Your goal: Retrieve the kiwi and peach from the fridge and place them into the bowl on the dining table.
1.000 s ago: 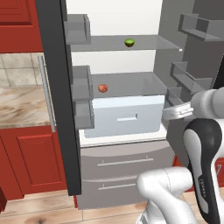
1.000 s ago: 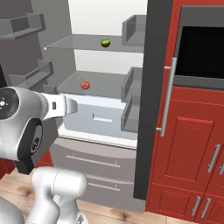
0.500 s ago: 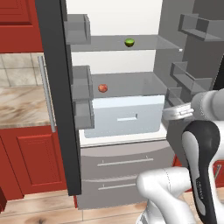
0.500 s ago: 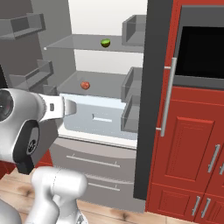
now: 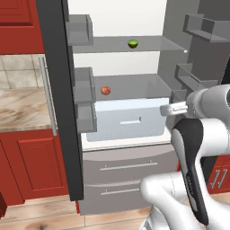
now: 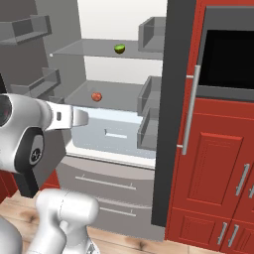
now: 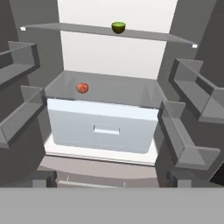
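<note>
**kitchenbot_fan:** Two fruits sit in the fridge (image 5: 130, 117), both doors swung open. Where's the claw (image 7: 107, 181)?

**rigwatcher:** Out front of the fridge, jaws wide, holding nothing. The peach (image 7: 82, 88) sits ahead and a bit left of it on the lower glass shelf (image 7: 131, 94). The kiwi (image 7: 118, 27) is higher up, nearly straight ahead, on the top shelf (image 7: 65, 29). Well apart from each other.

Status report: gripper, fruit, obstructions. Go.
Gripper open, empty, outside the fridge, doors wide. Kiwi on upper glass shelf, peach on lower shelf, left side. Nothing blocking either fruit.
</note>
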Available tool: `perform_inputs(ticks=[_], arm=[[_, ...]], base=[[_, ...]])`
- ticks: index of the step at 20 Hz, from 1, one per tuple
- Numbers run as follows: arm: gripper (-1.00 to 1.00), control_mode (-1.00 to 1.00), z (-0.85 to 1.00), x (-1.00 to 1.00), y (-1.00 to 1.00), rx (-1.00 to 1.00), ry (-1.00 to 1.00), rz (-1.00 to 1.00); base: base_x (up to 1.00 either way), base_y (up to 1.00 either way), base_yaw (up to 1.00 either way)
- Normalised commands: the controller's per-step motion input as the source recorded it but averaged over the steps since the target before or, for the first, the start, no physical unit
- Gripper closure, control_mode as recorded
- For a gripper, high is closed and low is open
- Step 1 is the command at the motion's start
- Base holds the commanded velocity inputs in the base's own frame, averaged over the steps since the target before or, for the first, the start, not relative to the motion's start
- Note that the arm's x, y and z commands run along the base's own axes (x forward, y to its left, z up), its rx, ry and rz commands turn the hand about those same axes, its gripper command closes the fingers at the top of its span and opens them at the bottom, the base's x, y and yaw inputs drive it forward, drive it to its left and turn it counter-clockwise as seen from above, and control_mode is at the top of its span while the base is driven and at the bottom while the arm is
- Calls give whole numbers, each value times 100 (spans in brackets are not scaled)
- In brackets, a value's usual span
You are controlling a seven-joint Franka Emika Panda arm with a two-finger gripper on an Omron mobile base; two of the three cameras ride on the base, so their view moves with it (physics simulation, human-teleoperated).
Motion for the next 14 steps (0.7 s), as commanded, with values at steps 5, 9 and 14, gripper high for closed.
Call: perform_inputs(ticks=[5,9,14], arm=[[-100,-100,0,0,-4,0,0,-4],[-100,-100,0,-18,-26,2,-4,-1],[-100,100,0,-19,-13,1,-2,0]], base=[[0,0,0],[0,0,0],[-7,-1,0]])
